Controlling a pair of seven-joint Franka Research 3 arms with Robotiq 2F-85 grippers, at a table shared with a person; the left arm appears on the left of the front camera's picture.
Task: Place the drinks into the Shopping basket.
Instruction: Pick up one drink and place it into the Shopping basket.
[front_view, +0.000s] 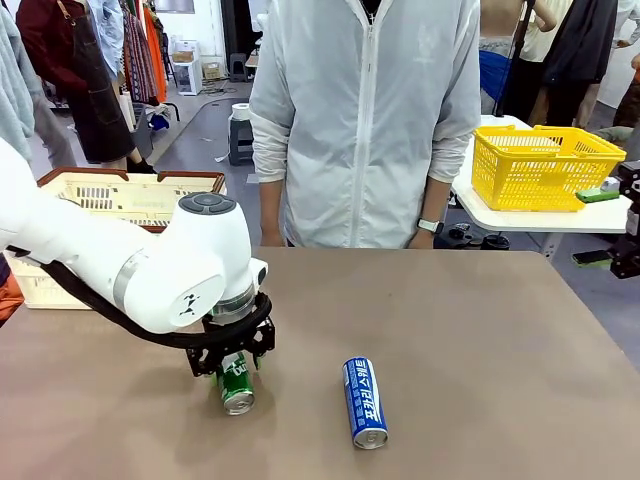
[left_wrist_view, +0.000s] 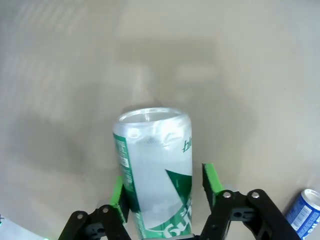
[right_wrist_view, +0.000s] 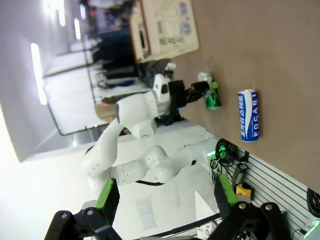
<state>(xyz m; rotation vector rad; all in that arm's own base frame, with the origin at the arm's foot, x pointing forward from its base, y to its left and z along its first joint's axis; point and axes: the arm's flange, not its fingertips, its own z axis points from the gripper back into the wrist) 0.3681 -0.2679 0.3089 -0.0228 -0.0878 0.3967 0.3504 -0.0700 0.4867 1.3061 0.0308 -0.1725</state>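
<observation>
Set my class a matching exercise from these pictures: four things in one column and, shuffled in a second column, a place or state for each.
Things
1. green can
2. blue can
3. Shopping basket
4. right pincer

Places or states
A. open, holding nothing
B. standing at the far left, on the person's side
C. lying free on the table
D. lying between the pads of the left pincer

Pairs: 1-D, 2-C, 3-B, 4-A

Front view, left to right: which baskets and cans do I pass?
Shopping basket → green can → blue can → yellow basket
</observation>
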